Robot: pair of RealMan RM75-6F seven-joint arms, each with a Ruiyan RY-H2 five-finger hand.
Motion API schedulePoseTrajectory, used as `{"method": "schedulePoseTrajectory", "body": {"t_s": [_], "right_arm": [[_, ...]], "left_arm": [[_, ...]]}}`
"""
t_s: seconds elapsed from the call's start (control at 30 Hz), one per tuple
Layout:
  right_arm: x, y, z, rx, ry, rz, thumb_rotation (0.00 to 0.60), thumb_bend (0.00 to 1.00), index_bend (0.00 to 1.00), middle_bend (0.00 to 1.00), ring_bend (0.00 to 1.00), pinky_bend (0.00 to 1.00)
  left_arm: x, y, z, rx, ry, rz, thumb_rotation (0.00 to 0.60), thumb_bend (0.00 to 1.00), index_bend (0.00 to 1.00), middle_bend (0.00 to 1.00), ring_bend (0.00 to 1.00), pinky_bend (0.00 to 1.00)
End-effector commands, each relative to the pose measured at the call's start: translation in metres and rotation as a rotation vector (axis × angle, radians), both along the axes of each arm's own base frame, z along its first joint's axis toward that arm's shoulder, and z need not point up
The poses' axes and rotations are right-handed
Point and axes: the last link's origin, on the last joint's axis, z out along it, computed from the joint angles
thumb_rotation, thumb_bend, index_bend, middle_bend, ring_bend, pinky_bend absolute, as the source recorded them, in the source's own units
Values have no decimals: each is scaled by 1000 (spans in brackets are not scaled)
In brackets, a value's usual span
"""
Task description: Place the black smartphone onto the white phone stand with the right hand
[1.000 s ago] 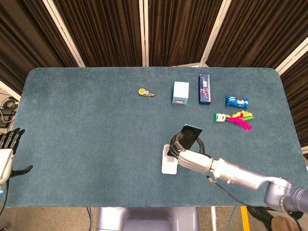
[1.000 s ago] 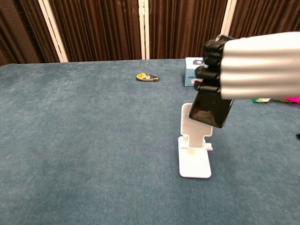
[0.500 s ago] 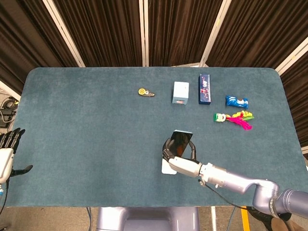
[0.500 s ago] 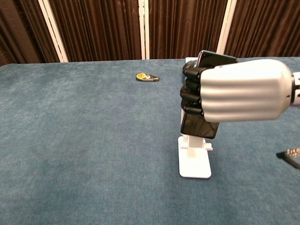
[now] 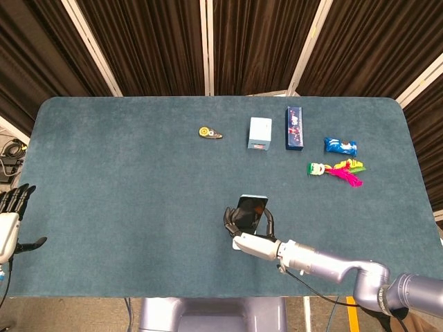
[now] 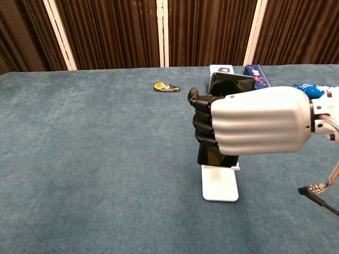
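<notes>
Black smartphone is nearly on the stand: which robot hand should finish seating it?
The right robot hand. It already grips the black smartphone directly over the white phone stand. The left robot hand sits at the table's far left edge, holding nothing.

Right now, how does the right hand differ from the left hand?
The right hand grips the black smartphone over the white phone stand; the left hand holds nothing, fingers apart. The right hand is mid-table, the left hand at the table's left edge.
</notes>
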Motion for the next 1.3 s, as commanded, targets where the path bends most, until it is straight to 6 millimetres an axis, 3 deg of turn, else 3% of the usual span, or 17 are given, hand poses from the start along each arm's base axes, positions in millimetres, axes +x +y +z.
{"method": "schedulePoseTrajectory", "body": {"t_s": [0.03, 1.03, 1.3], "right_arm": [[2, 0, -1, 2, 4, 3, 600, 325, 550, 547, 432, 318], [-8, -5, 2, -15, 17, -54, 600, 325, 555, 542, 418, 333], [-8, -2, -3, -8, 21, -58, 600, 323, 533, 485, 389, 343]], "left_arm": [[0, 0, 0, 1, 0, 1, 600, 0, 0, 0, 0, 0], [0, 1, -1, -5, 4, 3, 600, 0, 0, 0, 0, 0], [-1, 1, 0, -4, 1, 5, 600, 0, 0, 0, 0, 0]]}}
